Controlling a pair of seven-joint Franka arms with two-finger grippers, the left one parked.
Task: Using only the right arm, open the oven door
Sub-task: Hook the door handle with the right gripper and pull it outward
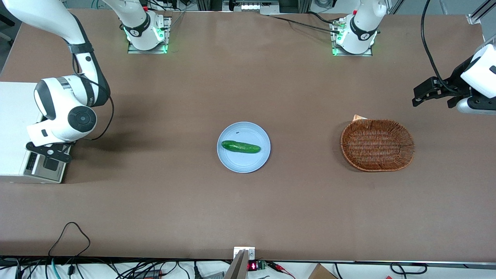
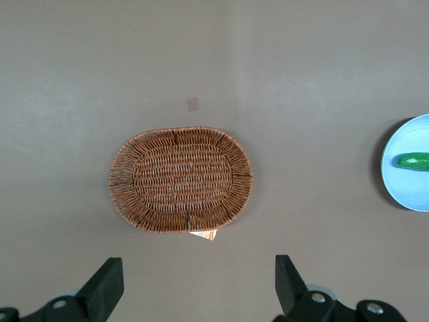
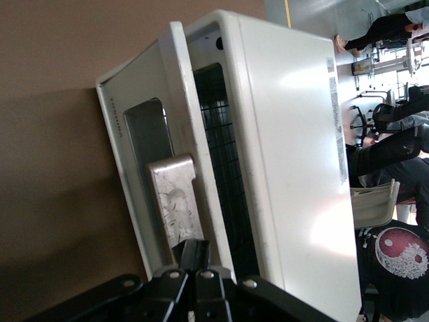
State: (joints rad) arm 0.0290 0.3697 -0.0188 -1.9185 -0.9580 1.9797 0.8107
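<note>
Overhead, the right arm (image 1: 64,112) bends low over the toaster oven (image 1: 15,131); its hand (image 3: 194,268), fingers pinched together, touches the oven door (image 3: 144,168), ajar only in the wrist view.

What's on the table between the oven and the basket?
Front view: a blue plate with a cucumber on it lies between the oven and the basket; the rest is bare table. The gripper is at the oven door.
</note>
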